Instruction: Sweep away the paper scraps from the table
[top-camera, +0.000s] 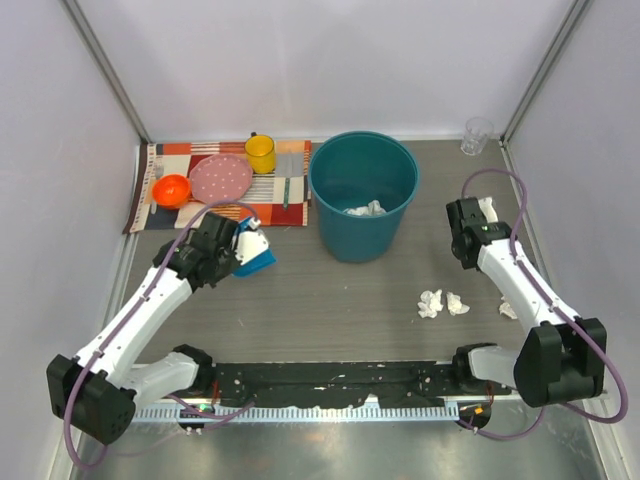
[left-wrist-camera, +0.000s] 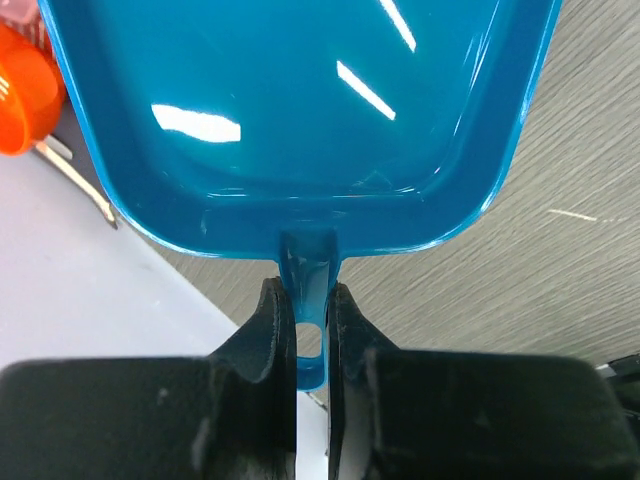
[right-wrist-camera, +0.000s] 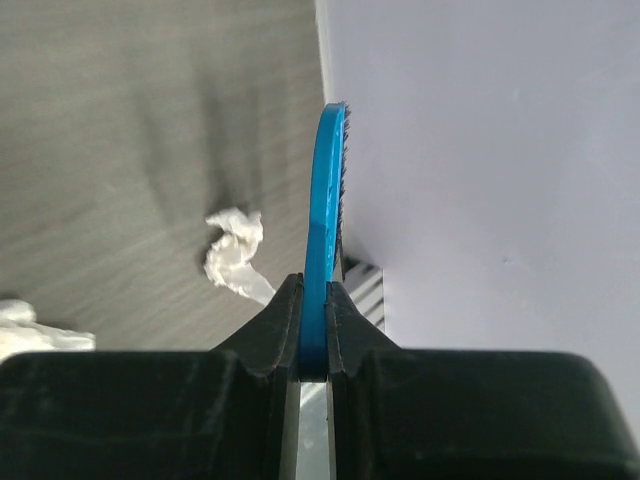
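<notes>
"Firstly, which tool did each arm hold?" the student asked.

"At nine o'clock from the table's centre, the left gripper (left-wrist-camera: 308, 300) had its jaws pinched narrow on the stub handle of a glossy teal plastic dustpan (left-wrist-camera: 300, 110). Its tray showed no paper. At three o'clock, the right gripper (right-wrist-camera: 313, 290) was clamped on a thin, curved blue plastic brush (right-wrist-camera: 325, 180), seen edge-on with its dark bristles facing the pale wall," the tutor replied.

"And where did the task's material lie?"

"Three of the small crumpled white paper scraps (top-camera: 430, 303) showed on the flat dark grey wood-grain table (top-camera: 330, 310). Two lay just beside each other at four o'clock, and a third lay near the right forearm at four o'clock. More white wads sat inside the tall round teal plastic bucket (top-camera: 362, 240) at twelve o'clock."

"How far along was the work, then?"

"Partly done, by my reading. Paper in the bucket suggested that some had been collected, but the three loose wads were not yet gathered. Both tools were in hand, yet the dustpan was well apart from the brush and from every loose wad. What was left was to bring pan and brush together on the right side, sweep the wads in, and tip them into the bucket."
</notes>
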